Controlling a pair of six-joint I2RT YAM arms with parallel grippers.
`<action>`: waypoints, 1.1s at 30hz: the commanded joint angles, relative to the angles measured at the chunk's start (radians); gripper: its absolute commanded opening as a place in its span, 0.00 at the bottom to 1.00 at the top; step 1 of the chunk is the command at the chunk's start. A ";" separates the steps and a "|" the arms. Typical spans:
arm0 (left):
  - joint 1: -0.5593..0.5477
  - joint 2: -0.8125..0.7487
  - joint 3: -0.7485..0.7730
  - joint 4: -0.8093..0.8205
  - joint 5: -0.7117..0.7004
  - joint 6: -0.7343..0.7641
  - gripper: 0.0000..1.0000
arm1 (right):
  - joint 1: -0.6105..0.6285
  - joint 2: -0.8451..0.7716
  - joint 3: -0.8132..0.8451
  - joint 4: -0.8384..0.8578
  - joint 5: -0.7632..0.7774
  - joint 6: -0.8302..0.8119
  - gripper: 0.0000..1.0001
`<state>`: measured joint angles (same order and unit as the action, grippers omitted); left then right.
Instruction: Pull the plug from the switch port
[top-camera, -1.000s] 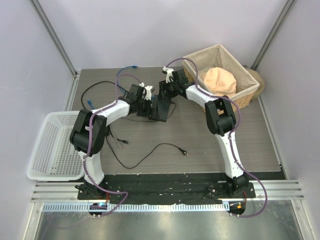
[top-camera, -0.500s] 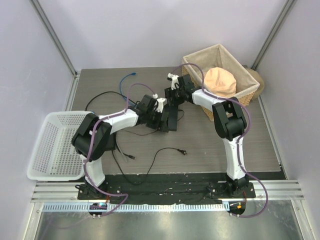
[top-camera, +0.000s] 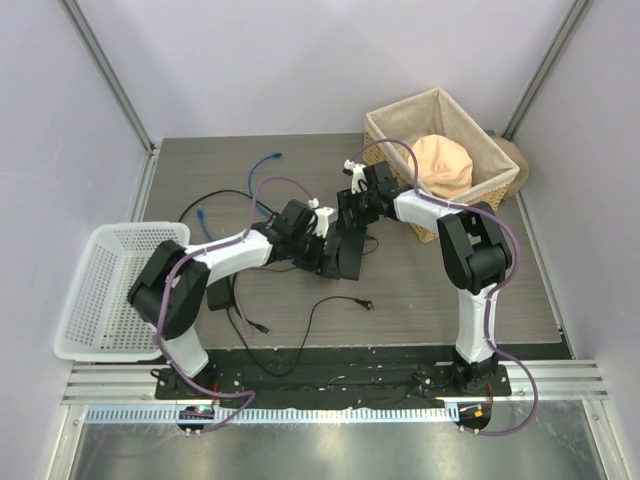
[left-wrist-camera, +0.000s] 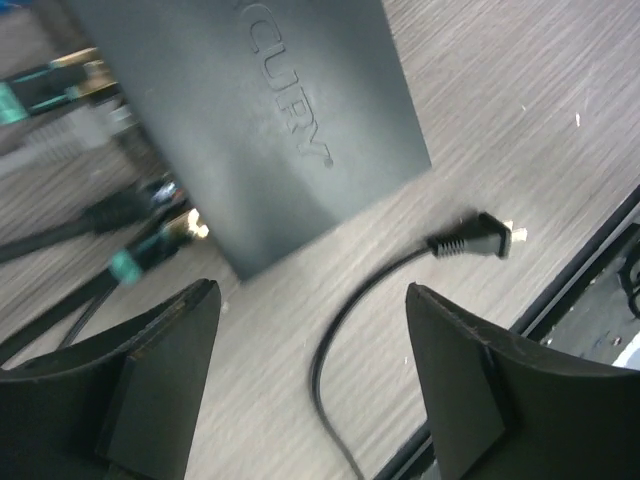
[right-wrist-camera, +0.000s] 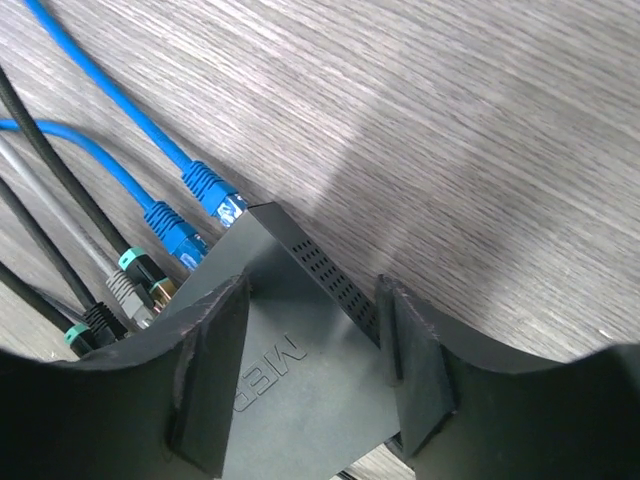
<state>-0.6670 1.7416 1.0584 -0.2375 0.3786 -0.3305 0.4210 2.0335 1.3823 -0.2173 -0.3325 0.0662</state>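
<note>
Right gripper (right-wrist-camera: 312, 288) clamping switch (right-wrist-camera: 300, 385) corner; blue Ethernet plugs (right-wrist-camera: 212, 195) meeting its port edge at 10 o'clock. Left gripper (left-wrist-camera: 310, 300) gaping wide, holding nothing, switch lying at 12 o'clock.

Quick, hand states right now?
Left hand: open, empty.
Right hand: set astride the switch; whether it grips cannot be told.
</note>
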 joint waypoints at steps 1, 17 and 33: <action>0.017 -0.151 0.012 -0.042 -0.095 0.088 0.83 | -0.002 -0.032 0.075 -0.060 0.056 0.003 0.65; 0.184 -0.004 0.466 -0.226 -0.126 0.323 0.99 | -0.090 -0.217 0.140 -0.186 0.044 -0.230 0.77; 0.259 0.412 0.856 -0.244 0.209 0.105 0.90 | -0.125 -0.248 0.049 -0.455 -0.016 -0.655 0.69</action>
<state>-0.3981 2.1582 1.8816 -0.5251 0.5045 -0.1360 0.2935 1.8130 1.4212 -0.5873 -0.3382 -0.4896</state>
